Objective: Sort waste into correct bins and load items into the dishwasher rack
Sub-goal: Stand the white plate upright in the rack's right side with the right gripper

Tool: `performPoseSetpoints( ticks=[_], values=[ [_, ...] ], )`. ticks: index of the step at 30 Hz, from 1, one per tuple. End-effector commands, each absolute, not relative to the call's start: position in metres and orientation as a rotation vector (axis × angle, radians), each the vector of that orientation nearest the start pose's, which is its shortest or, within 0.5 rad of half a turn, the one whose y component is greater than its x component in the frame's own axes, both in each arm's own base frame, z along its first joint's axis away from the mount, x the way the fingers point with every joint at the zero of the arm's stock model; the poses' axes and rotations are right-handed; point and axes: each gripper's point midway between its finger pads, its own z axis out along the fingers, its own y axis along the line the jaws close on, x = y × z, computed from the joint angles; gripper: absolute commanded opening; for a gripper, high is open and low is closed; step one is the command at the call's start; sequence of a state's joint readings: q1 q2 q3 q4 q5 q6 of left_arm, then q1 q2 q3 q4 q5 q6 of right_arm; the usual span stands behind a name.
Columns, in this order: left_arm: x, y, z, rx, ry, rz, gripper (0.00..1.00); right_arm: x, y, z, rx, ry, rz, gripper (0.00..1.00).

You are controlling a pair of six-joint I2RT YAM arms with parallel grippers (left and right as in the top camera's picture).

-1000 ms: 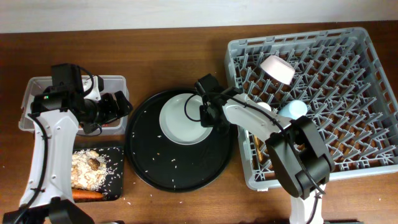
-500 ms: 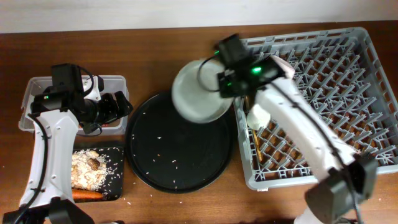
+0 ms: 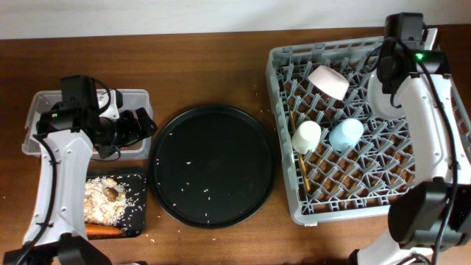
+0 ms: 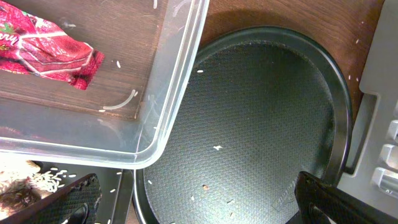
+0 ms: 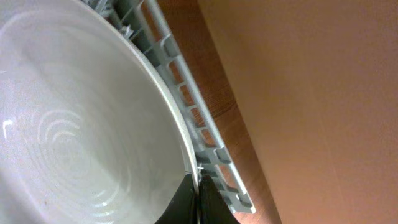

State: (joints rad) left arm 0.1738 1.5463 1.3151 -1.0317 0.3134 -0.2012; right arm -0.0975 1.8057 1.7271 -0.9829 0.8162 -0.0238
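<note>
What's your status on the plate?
Right gripper: jaws shut on plate rim, over rack, right side. Left gripper: jaws open, empty. Nothing seen blocking.

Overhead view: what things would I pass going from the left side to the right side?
clear tub → big round black tray → cream-white cup → light-blue cup → plate

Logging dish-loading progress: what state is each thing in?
Plate: gripped at its rim by the right tool, over the rack.
Bowl: in the rack, tilted.
Cream cup: in the rack, on its side.
Blue cup: in the rack, on its side.
Round tray: holds only stray grains.
Wrapper: in the clear tub.
Leftovers: on the flat tray.
Carrot: on the flat tray.
Left tool: open, empty.
</note>
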Motion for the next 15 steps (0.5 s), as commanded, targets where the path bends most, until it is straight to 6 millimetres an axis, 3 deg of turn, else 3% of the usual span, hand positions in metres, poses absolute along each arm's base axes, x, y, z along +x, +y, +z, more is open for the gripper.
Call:
performPoseSetpoints(
  ticks=[1, 4, 6, 8, 9, 10, 11, 13, 15],
  values=[
    [0.344, 0.009, 0.161, -0.432, 2.747, -0.441, 0.99, 0.413, -0.149, 0.212, 0.304, 2.565, -0.981, 0.04],
    [0.344, 0.009, 0.161, -0.432, 2.747, -0.441, 0.99, 0.411, -0.148, 0.206, 0.297, 2.585, -0.971, 0.04],
    [0.344, 0.009, 0.161, -0.432, 2.747, -0.441, 0.99, 0.413, -0.144, 0.204, 0.286, 2.59, -0.952, 0.13],
    [0.344, 0.009, 0.161, -0.432, 2.747, -0.441, 0.99, 0.418, -0.133, 0.206, 0.252, 2.578, -0.941, 0.15],
    [0.344, 0.009, 0.161, -0.432, 2.747, -0.441, 0.99, 0.42, -0.127, 0.206, 0.234, 2.575, -0.936, 0.22],
    [0.344, 0.009, 0.161, -0.432, 2.747, -0.441, 0.99, 0.422, -0.118, 0.206, 0.208, 2.573, -0.929, 0.64],
    [0.344, 0.009, 0.161, -0.432, 2.747, -0.441, 0.99, 0.425, -0.111, 0.208, 0.18, 2.566, -0.937, 0.79],
    [0.344, 0.009, 0.161, -0.432, 2.747, -0.441, 0.99, 0.426, -0.104, 0.215, 0.168, 2.547, -0.925, 0.8],
    [0.344, 0.009, 0.161, -0.432, 2.747, -0.441, 0.99, 0.422, -0.091, 0.246, 0.169, 2.474, -0.867, 0.86]
  ],
)
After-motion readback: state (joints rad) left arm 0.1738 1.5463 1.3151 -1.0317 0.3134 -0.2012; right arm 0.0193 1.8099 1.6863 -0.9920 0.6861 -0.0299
